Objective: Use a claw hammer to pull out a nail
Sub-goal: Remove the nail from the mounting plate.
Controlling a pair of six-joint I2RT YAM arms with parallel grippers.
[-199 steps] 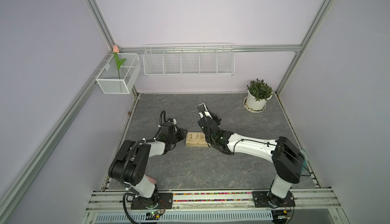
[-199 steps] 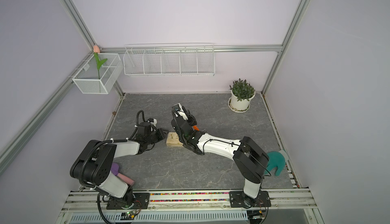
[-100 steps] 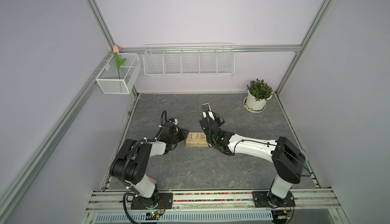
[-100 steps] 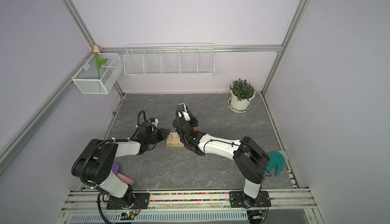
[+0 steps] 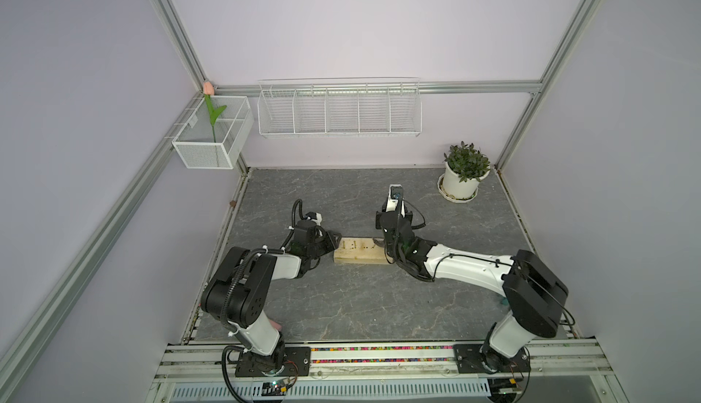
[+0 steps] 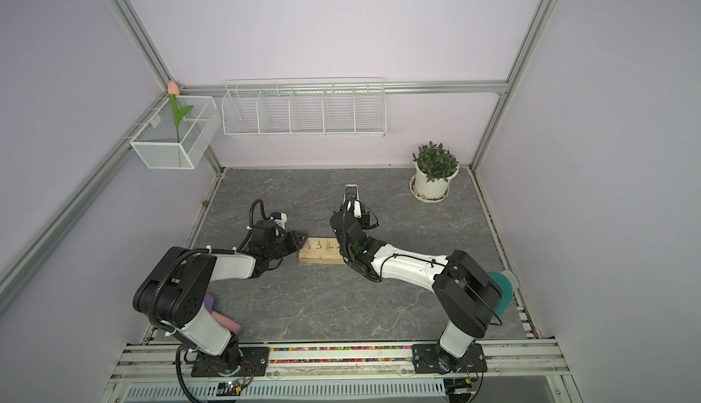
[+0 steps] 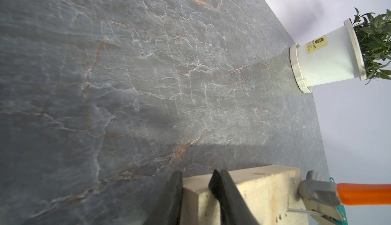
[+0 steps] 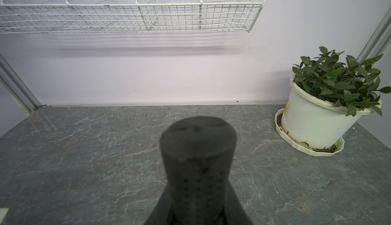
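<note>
Claw hammer (image 7: 317, 194) hooking nail (image 7: 300, 211), left tool (image 7: 196, 176) clamping wood block (image 7: 254, 188)

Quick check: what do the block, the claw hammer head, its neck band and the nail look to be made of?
Block: pale raw wood, unfinished; grain lines and a rough sawn end show. Claw hammer head: steel by the look, with a dull grey satin sheen. Neck band: smooth orange plastic or rubber coating, cannot tell which. Nail: thin bright metal, probably steel.
</note>
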